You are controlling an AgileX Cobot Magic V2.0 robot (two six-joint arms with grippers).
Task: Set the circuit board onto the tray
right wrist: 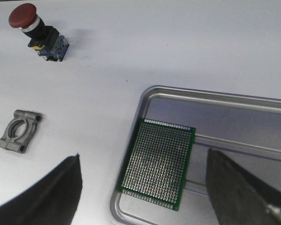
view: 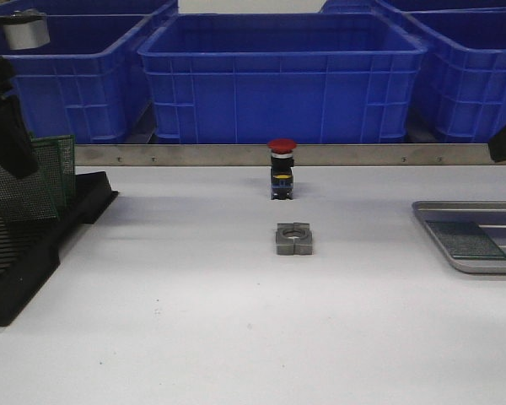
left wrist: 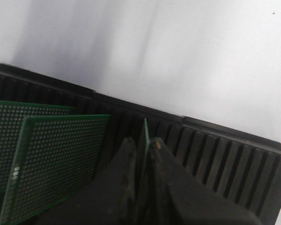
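My left gripper [left wrist: 143,143] is shut on the top edge of a thin green circuit board [left wrist: 145,131], seen edge-on, over the black slotted rack [left wrist: 215,150]. Two more green perforated boards [left wrist: 56,159] stand in the rack beside it. In the front view the left arm [view: 4,126] is at the far left, over the rack [view: 34,245]. The silver-grey tray [right wrist: 215,101] lies at the right, with one green board [right wrist: 159,161] flat in its near left corner. My right gripper [right wrist: 144,154] is open and empty, hovering above that board. The tray also shows in the front view [view: 455,253].
A red-capped push button [view: 281,169] and a grey metal clamp block [view: 293,238] sit mid-table between rack and tray. Several blue plastic bins [view: 278,76] stand behind a metal rail at the back.
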